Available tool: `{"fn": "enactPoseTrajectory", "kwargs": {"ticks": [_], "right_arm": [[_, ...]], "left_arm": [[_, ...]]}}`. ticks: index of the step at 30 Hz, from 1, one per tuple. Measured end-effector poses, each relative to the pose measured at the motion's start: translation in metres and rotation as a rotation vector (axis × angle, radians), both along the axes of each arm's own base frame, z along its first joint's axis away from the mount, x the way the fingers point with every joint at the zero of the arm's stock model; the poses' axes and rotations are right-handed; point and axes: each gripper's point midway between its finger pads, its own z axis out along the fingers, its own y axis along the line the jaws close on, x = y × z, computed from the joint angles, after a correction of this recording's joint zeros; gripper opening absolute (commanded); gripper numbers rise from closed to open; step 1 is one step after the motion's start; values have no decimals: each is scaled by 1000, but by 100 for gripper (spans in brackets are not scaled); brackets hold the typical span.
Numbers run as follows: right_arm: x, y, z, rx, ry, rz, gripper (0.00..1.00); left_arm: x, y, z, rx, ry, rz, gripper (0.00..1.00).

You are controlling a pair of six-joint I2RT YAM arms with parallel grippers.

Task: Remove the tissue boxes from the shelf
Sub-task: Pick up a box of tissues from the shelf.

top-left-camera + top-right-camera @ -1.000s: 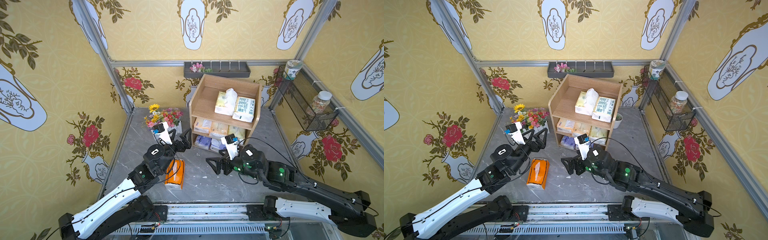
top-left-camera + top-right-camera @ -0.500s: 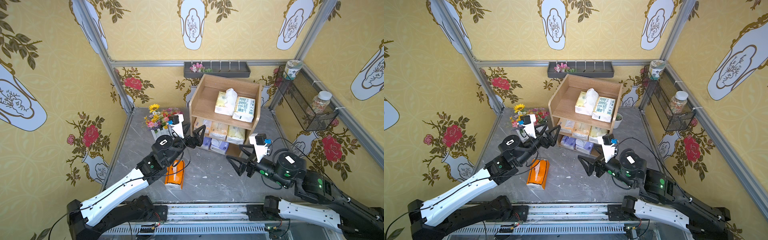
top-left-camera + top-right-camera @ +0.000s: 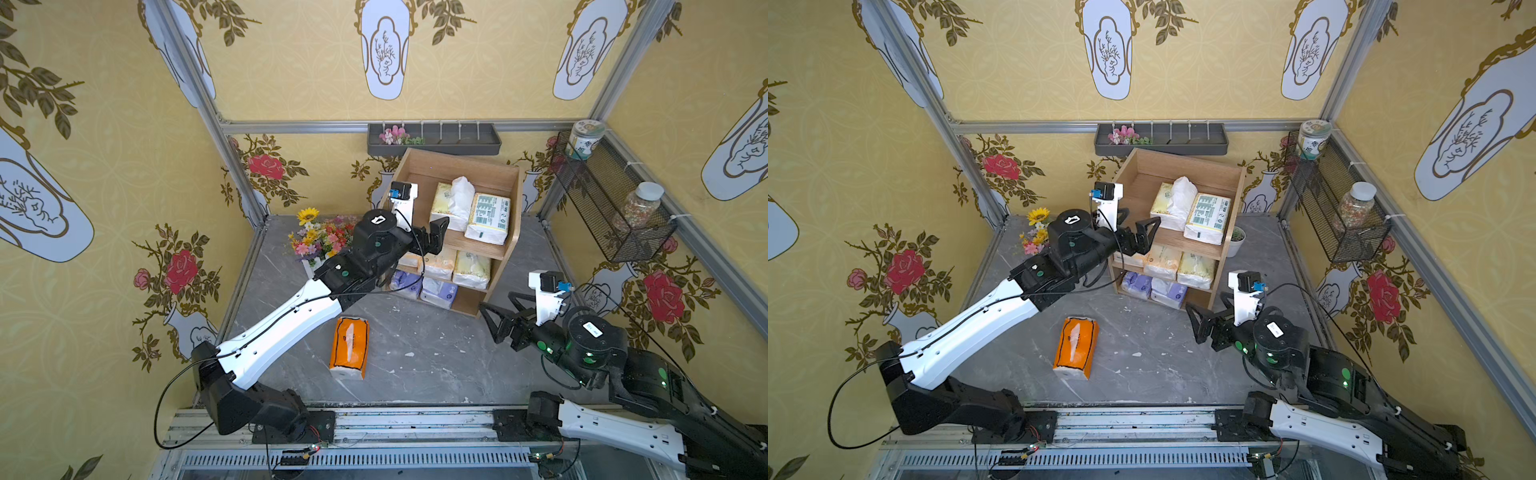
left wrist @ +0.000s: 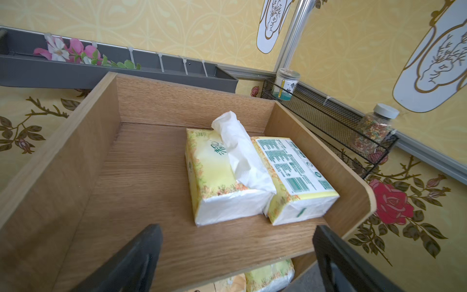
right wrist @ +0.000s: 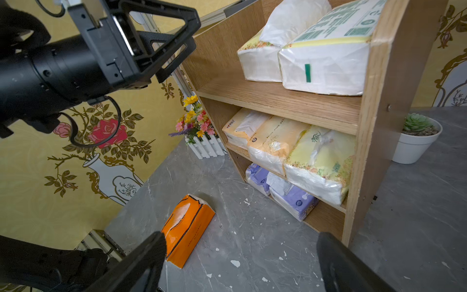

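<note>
Gleaming plastic-wrapped tissue packs (image 3: 471, 269), wooden shelf (image 3: 457, 174)

A flower bouquet (image 3: 318, 239) is set far left on the tabletop (image 3: 415, 365), a potted succulent (image 3: 1236, 241) far right. A labelled jar (image 3: 585, 134) and a speckled jar (image 3: 638, 207) are held in the right-wall wire basket (image 3: 582, 187).

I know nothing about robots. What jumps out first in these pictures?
A wooden shelf stands at the back, with tissue packs on all three levels. One orange pack lies alone on the grey table in front, and the left fingers hover wide open at the top level.
</note>
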Motion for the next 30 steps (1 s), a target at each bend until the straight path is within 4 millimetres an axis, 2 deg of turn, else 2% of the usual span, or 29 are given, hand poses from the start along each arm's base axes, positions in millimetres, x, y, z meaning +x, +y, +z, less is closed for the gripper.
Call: {"fn": "enactPoseTrajectory", "kwargs": {"ticks": [4, 7, 10, 15, 21, 26, 30], "right_arm": [[0, 1, -3, -6, 4, 0, 97], [0, 1, -5, -9, 6, 1, 97], [0, 2, -6, -10, 7, 4, 97], [-1, 0, -7, -4, 4, 5, 97], [-2, -1, -7, 0, 3, 7, 97], [-3, -3, -9, 6, 4, 7, 97], [-3, -3, -9, 7, 3, 7, 97]], "left_arm": [[15, -6, 4, 26, 14, -8, 87], [36, -3, 10, 31, 24, 18, 77], [51, -7, 3, 34, 64, 11, 74], [58, -24, -16, 58, 132, -51, 69], [73, -28, -29, 65, 185, -51, 65], [76, -33, -42, 85, 220, -56, 63], [75, -38, -50, 83, 249, -78, 53]]}}
